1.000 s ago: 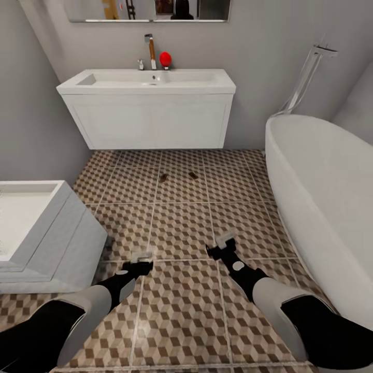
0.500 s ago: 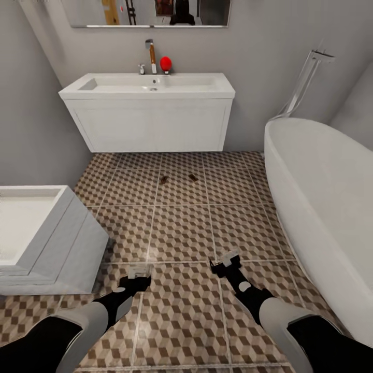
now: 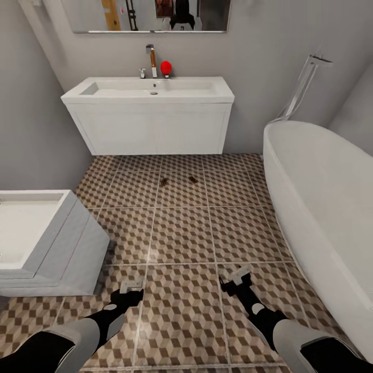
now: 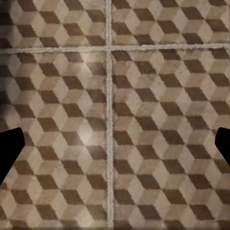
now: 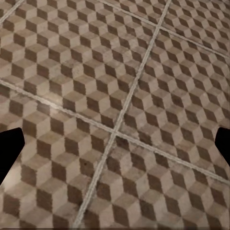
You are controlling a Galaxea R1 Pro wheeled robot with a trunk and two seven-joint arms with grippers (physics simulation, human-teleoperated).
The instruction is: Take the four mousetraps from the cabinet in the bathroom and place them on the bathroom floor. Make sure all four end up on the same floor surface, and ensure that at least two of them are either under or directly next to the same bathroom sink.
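Two mousetraps lie on the cube-patterned bathroom floor (image 3: pixel 181 233) in front of the sink (image 3: pixel 150 89): one mousetrap (image 3: pixel 163 182) and a second mousetrap (image 3: pixel 192 179) a little to its right, both a short way out from the white vanity (image 3: pixel 150 127). My left gripper (image 3: pixel 132 285) and right gripper (image 3: pixel 240 274) hover low over the tiles, well short of the traps. In the wrist views the left gripper (image 4: pixel 115 146) and right gripper (image 5: pixel 115 146) are open, with bare tile between the dark fingertips (image 4: pixel 9 148). The cabinet and the other mousetraps are out of view.
A square white basin-topped unit stands at the left, close to my left arm. The big white bathtub (image 3: pixel 321 197) runs along the right. A faucet (image 3: pixel 152 54) and a red object (image 3: pixel 166 68) sit on the sink under a mirror (image 3: pixel 150 15).
The whole picture has shifted: the camera has drawn back from the sink, and both arms show lower in it. The two mousetraps keep their places on the floor.
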